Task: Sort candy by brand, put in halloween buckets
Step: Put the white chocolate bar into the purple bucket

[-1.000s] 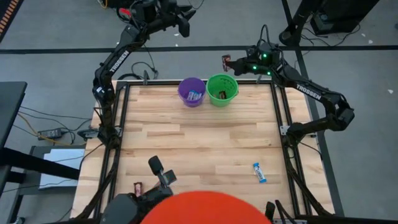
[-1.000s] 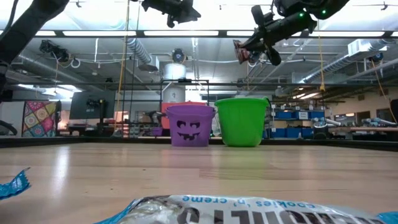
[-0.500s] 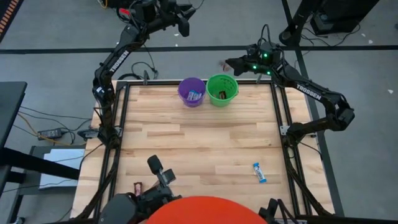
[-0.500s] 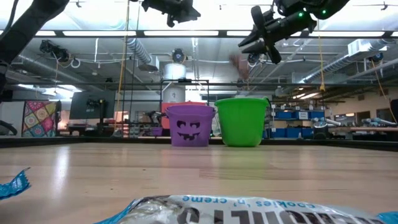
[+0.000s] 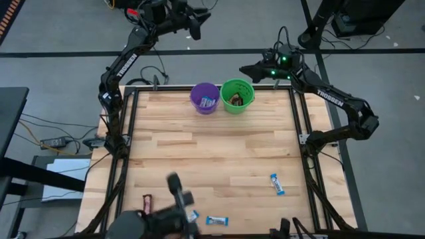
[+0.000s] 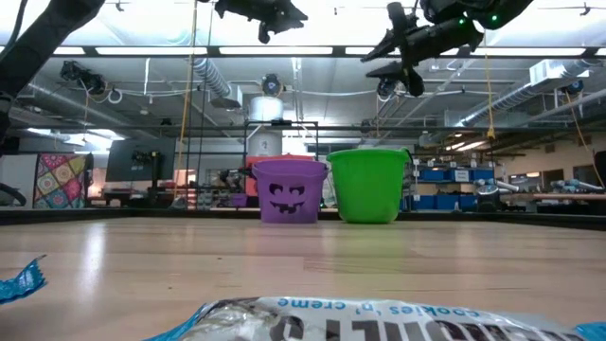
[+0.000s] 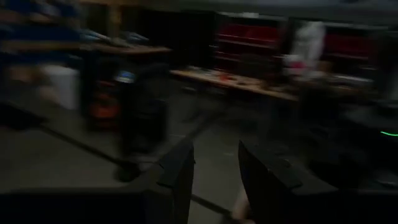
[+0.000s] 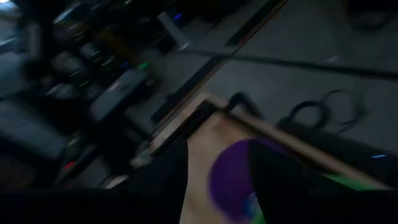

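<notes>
Your right gripper (image 5: pixel 244 68) hangs high beyond the table's far edge, fingers spread apart and empty. Your left gripper (image 5: pixel 199 22) is raised farther back, well beyond the table, fingers parted with nothing between them, arm stretched away.

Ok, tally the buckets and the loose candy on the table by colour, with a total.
Purple bucket: 1
Green bucket: 1
Blue-and-white bars loose on the table: 2 in plain view; a blue scrap by the front edge is a third
Dark brown bar loose on the table: 1
Total: 6
</notes>
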Motion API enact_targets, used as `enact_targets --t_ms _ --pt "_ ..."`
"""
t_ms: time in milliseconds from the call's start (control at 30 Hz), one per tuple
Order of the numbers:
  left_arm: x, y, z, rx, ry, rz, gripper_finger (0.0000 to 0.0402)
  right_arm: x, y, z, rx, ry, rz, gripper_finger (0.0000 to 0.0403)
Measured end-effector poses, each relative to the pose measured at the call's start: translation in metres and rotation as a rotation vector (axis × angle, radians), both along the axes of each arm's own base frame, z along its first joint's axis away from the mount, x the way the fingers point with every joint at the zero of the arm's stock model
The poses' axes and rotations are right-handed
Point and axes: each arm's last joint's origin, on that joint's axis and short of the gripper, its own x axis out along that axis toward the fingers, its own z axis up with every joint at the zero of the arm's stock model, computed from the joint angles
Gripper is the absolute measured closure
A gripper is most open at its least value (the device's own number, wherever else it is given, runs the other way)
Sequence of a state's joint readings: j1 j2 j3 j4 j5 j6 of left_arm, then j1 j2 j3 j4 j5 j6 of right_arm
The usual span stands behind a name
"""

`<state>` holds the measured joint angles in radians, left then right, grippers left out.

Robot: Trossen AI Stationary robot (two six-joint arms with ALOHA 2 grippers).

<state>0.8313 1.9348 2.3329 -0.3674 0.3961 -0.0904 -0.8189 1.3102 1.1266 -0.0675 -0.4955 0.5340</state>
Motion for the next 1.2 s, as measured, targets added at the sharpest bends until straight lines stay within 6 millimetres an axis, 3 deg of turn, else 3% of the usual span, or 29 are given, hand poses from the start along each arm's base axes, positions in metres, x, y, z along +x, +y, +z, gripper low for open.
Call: enact_targets --t_ms 100,233,400,533,700,833,1000,1200 --pt "0.004 -0.018 0.008 0.0 -0.015 -0.178 0.027 0.0 0.012 0.008 -0.001 -0.033 0.101 0.0231" --pt "0.007 -0.056 0.027 0.08 -0.039 -0.397 0.027 -0.005 0.039 0.028 -0.093 -0.085 0.207 0.0233" --pt "0.015 -0.094 0.039 0.075 -0.062 -0.516 0.027 -0.013 0.077 0.049 -0.198 -0.135 0.305 0.0234" --pt "0.029 -0.127 0.037 0.001 -0.029 -0.618 0.027 -0.019 0.109 0.053 -0.23 -0.106 0.407 0.0234" --pt "0.046 -0.166 0.016 -0.129 0.142 -0.733 0.027 -0.021 0.147 0.043 -0.213 0.044 0.451 0.0234" --pt "0.045 -0.188 -0.011 -0.193 0.382 -0.803 0.027 -0.017 0.174 0.033 -0.124 0.155 0.423 0.0234" --pt "0.04 -0.199 -0.039 -0.219 0.624 -0.814 0.027 -0.012 0.198 0.021 -0.025 0.273 0.299 0.0234" --pt "0.056 -0.209 -0.075 -0.236 0.736 -0.873 0.027 -0.009 0.223 0.0 0.164 0.428 0.13 0.0234"
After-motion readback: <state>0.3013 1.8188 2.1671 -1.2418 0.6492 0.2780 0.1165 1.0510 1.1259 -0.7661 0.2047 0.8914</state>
